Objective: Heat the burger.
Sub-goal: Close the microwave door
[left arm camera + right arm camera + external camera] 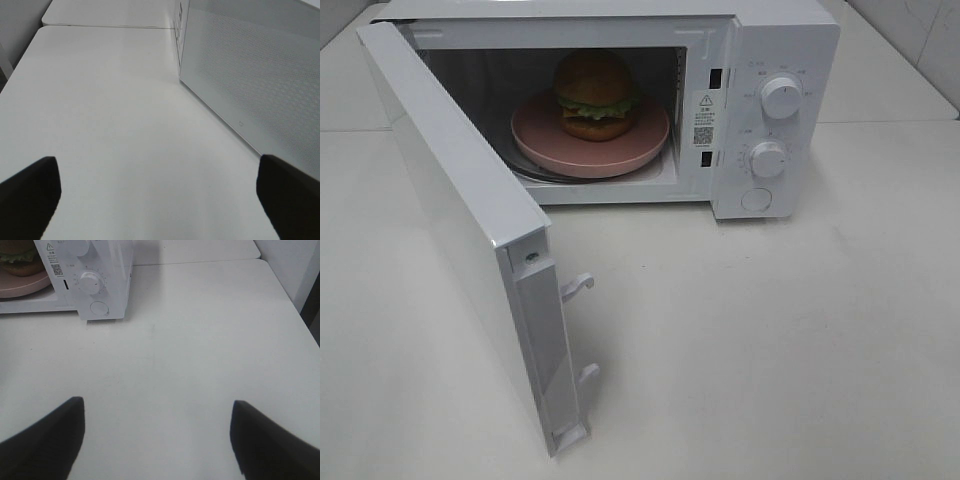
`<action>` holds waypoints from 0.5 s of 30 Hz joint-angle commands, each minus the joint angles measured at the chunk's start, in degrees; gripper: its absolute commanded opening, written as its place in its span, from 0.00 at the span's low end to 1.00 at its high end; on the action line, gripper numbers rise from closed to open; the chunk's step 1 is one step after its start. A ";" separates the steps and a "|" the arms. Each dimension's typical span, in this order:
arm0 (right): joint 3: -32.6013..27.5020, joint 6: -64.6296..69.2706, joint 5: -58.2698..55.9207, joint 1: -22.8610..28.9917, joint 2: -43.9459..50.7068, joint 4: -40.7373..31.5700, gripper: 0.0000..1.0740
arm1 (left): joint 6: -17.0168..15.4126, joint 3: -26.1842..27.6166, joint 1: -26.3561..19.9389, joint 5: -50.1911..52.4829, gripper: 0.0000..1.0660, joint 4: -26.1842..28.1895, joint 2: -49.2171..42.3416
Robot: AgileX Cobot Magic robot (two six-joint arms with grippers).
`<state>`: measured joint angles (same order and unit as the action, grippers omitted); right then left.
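We see burger (pixel 597 92) on pink plate (pixel 535 140) inside microwave (pixel 818 40), door (pixel 450 190) wide open. Left gripper (pixel 157 172): jaws spread full, nothing held, over table (pixel 110 100) beside door's outer face, burger hidden from its view. Right gripper (pixel 157 407): jaws wide apart, empty, well apart from burger, out front of dial side.

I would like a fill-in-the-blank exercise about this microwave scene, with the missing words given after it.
The burger sits on a ____ plate inside the microwave.
The microwave door stands ____.
Above the round button, the panel has ____ knobs.
The left gripper and the right gripper have their jaws ____, holding nothing.
Missing words: pink; open; two; open.
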<state>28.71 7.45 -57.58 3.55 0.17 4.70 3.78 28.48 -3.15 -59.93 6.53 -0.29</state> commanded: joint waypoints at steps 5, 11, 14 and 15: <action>-0.11 -0.80 0.17 -0.40 1.66 -0.34 0.71 | -0.23 -0.11 0.00 0.52 0.94 0.06 -1.20; -0.11 -0.80 0.17 -0.40 1.66 -0.34 0.71 | -0.23 -0.11 0.00 0.52 0.94 0.06 -1.20; -0.11 -0.80 0.17 -0.40 1.66 -0.34 0.71 | -0.23 -0.11 0.00 0.52 0.94 0.06 -1.20; -0.11 -0.80 0.17 -0.40 1.66 -0.34 0.71 | -0.23 -0.11 0.00 0.52 0.94 0.06 -1.20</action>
<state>28.71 7.45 -57.58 3.55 0.17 4.64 3.78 28.48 -3.15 -59.93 6.53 -0.29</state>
